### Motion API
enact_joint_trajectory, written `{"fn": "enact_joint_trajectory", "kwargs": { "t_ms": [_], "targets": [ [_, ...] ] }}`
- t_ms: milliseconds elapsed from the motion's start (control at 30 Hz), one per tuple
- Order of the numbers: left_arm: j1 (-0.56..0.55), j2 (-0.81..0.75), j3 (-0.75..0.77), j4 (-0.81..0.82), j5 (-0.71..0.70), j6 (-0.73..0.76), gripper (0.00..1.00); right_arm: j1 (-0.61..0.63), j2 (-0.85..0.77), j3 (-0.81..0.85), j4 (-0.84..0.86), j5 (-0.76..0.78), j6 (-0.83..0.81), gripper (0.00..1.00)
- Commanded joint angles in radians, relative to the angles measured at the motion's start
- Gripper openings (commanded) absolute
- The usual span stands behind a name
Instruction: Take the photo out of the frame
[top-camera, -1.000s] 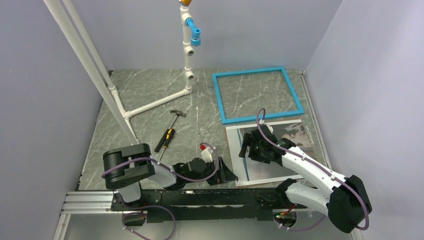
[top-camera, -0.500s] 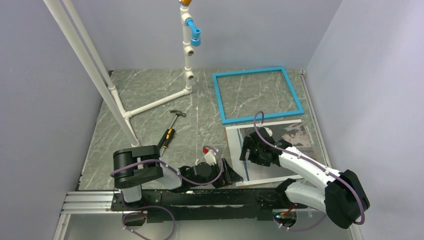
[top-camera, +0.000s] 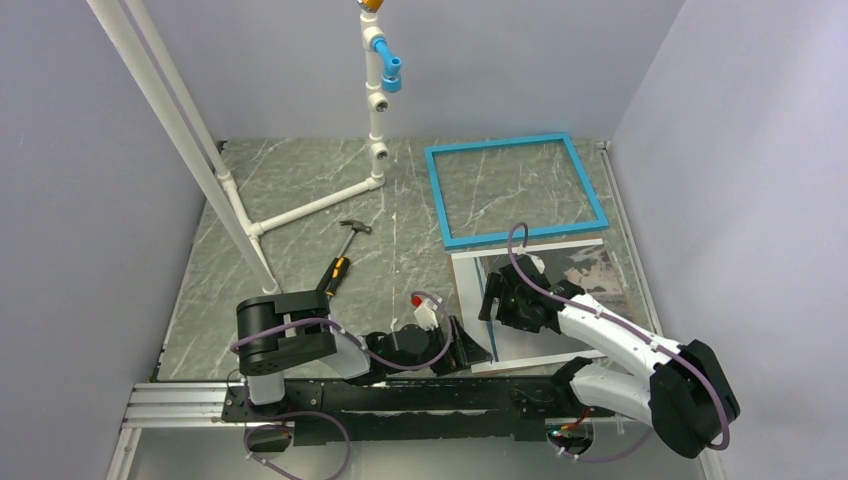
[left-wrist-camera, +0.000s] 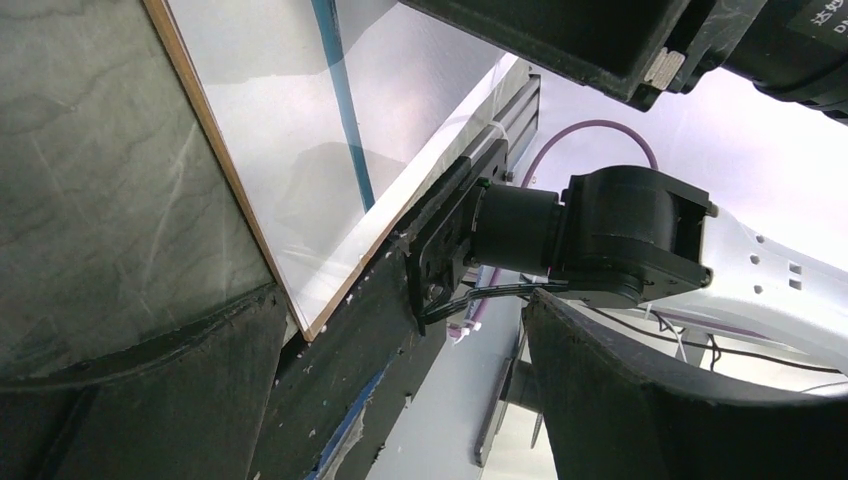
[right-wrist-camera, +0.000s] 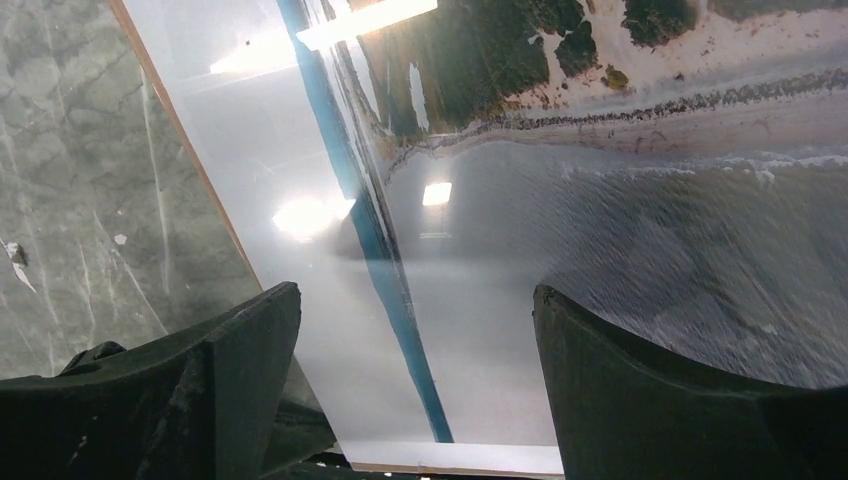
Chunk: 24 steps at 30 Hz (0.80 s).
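Observation:
The frame (top-camera: 498, 145) lies flat at the back right, turquoise and empty, with the table showing through it. In front of it lies a white-faced board with a brown edge (top-camera: 468, 285). The photo (top-camera: 592, 275), glossy and grey with dark shapes, rests on the board's right part. My right gripper (top-camera: 497, 302) is open just above the board. In the right wrist view it (right-wrist-camera: 415, 300) straddles a thin blue line (right-wrist-camera: 370, 230) at the photo's (right-wrist-camera: 650, 230) left edge. My left gripper (top-camera: 468, 346) is open and empty at the board's near-left corner (left-wrist-camera: 300, 325).
A hammer (top-camera: 340, 262) lies mid-table. A white pipe stand with a blue fitting (top-camera: 375, 100) rises at the back, and two slanted white pipes (top-camera: 190, 140) cross the left side. An aluminium rail (top-camera: 180, 400) runs along the near edge. Walls close in on three sides.
My left arm has swung right, bringing its gripper up to the board's near-left corner. My right gripper has stayed almost where it was.

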<state>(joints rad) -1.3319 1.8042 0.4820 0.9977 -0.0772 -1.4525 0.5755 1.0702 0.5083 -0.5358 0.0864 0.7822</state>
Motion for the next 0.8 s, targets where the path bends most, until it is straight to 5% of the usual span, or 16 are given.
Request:
{"fn": "enact_joint_trajectory", "kwargs": {
  "t_ms": [0,500,767],
  "targets": [
    [-0.007,0.017,0.029,0.059,-0.009,0.027,0.91,0.000,-0.002,-0.013,0.042,-0.009,0.011,0.87],
    [-0.013,-0.120,0.070,-0.078,-0.024,0.115,0.90,-0.001,0.015,-0.023,0.062,-0.020,0.013,0.87],
    [-0.014,-0.079,0.065,-0.015,-0.007,0.079,0.90,-0.001,0.022,-0.016,0.062,-0.021,0.008,0.87]
  ]
}}
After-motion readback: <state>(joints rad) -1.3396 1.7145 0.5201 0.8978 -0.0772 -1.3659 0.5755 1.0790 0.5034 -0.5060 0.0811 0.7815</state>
